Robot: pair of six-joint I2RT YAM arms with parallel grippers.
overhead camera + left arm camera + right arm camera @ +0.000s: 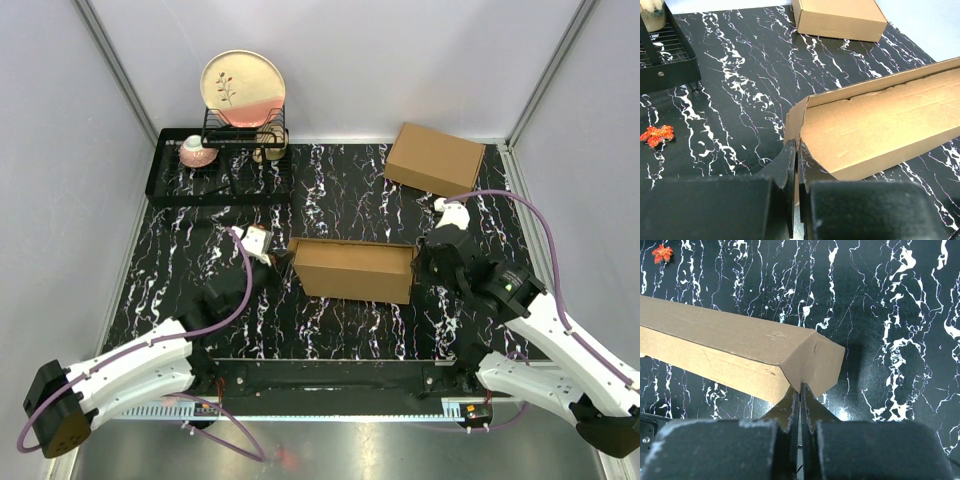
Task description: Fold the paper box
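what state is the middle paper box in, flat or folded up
Partly folded: the paper box has its walls standing, but the left wrist view shows its inside open, not closed over.

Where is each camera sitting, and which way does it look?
Top camera: high behind the arms, looking down on the table; both arms show, with the left gripper and right gripper at the ends of the paper box.
Left wrist camera: on the left arm, facing rightward into the open inside of the paper box; its shut gripper shows.
Right wrist camera: on the right arm, facing leftward along the box's outside; its shut gripper shows.
Shared: both wrist views show the paper box and the red leaf.
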